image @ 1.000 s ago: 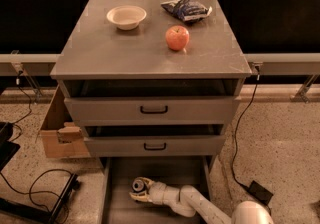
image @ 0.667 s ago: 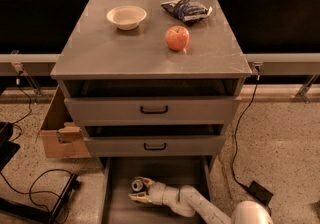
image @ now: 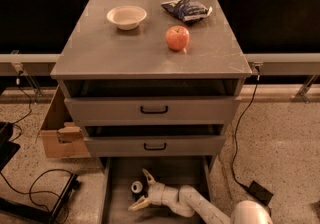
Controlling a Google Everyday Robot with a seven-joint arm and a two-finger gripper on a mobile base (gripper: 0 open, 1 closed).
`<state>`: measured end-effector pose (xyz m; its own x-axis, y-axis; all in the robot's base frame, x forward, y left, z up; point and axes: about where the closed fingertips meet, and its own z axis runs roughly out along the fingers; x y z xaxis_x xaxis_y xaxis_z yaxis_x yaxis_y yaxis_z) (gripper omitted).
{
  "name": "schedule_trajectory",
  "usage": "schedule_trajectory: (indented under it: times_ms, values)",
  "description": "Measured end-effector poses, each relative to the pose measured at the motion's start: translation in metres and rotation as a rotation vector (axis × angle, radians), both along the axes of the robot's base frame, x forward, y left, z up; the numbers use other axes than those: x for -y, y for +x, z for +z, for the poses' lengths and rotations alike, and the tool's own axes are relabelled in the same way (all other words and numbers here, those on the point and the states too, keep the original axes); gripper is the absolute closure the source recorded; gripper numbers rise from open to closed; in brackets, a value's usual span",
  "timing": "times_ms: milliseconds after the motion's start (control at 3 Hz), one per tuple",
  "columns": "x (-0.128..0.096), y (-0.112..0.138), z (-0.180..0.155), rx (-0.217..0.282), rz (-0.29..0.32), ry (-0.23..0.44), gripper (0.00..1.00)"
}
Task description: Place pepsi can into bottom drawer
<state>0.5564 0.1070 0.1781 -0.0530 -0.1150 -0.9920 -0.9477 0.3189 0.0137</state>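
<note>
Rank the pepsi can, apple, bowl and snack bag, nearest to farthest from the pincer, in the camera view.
The pincer is in the bottom drawer.
1. Pepsi can, between its open fingers.
2. Apple, cabinet top, right of middle.
3. Bowl, back left, and snack bag, back right: too close to call.

Gripper (image: 139, 191) in bottom drawer (image: 182, 172), fingers (image: 148, 176) wider

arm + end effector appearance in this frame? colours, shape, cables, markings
End effector, down in the bottom drawer: two cream, tapered, slightly curved fingers. Arm: glossy white, rounded tubular segments, ending in a bulbous joint at the bottom edge. No external cables or markings visible.
</note>
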Motion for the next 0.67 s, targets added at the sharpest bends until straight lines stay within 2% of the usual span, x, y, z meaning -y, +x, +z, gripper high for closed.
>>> schedule_trajectory:
  times_ms: [333,667]
  values:
    - [0.009,0.000,0.012,-0.003,0.031,-0.037,0.00]
    - [0.035,-0.006,0.032,-0.040,0.105,-0.128,0.00]
